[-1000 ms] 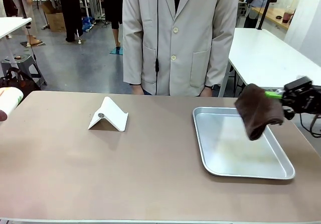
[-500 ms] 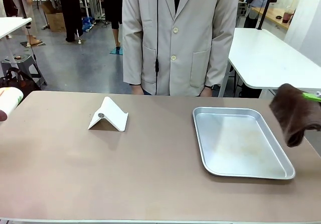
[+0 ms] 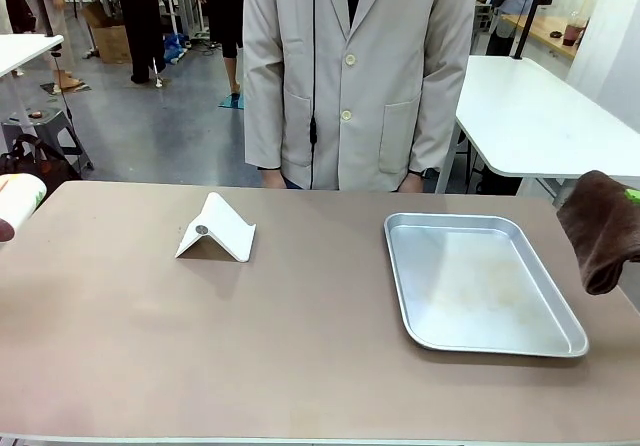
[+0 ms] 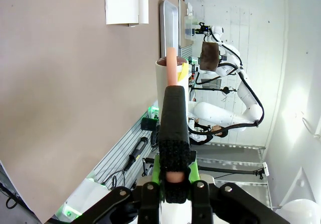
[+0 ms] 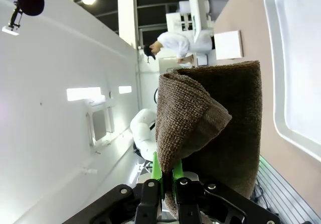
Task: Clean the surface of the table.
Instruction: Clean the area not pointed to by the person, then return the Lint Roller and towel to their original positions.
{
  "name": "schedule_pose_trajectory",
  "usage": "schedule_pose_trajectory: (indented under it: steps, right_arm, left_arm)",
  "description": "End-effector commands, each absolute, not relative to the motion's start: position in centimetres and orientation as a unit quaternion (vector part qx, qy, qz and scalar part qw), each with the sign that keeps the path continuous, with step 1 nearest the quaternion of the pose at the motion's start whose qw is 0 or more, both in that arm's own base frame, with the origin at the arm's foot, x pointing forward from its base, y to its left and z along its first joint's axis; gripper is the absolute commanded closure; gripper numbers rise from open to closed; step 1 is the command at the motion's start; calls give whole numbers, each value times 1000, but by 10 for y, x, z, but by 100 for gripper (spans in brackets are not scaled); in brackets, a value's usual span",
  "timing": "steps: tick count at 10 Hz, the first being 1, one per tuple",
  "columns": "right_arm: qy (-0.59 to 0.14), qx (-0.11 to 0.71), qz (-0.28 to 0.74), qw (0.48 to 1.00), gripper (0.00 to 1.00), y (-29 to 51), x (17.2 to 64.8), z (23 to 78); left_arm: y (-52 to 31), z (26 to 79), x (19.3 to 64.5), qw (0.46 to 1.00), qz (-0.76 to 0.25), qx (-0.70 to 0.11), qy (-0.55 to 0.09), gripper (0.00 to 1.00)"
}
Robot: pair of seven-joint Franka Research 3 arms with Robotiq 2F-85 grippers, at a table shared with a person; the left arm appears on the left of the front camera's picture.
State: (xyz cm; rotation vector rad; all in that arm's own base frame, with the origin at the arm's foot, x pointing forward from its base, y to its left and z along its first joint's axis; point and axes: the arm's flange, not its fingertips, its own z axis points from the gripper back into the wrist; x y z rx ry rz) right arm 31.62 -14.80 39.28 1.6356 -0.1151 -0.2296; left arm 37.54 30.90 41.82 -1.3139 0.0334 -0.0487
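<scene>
Taupe table [image 3: 200, 336], right claw [image 5: 168, 176] clamped on brown cloth [image 5: 215, 128], left claw [image 4: 173, 176] pinching the black handle of a white roller [image 4: 168, 83]

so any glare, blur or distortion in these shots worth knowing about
Front view: even, soft light; the tray shows a mild sheen and the white stand casts a faint shadow on the table. Left wrist view: the white wall at the right is blown out, and wide-angle bending curves the scene. Right wrist view: the brown cloth is sharp, and bright ceiling lights flare on the wall.
</scene>
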Motion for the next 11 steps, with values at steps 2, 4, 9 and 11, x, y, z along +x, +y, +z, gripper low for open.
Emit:
schedule_pose_trajectory:
  steps: [2, 4, 9, 11]
  right_arm:
    - [-50, 730, -96, 674, 91, -146, 315, 396]
    - [-50, 730, -96, 674, 91, -146, 315, 396]
    - [-50, 730, -96, 674, 91, -146, 315, 396]
    - [-50, 730, -96, 674, 91, -146, 315, 396]
  left_arm:
    - [309, 422, 375, 788, -15, -616, 12, 78]
    - [309, 422, 375, 788, -15, -616, 12, 78]
    - [309, 422, 375, 788, -15, -616, 12, 78]
    - [309, 422, 375, 788, -15, -616, 12, 78]
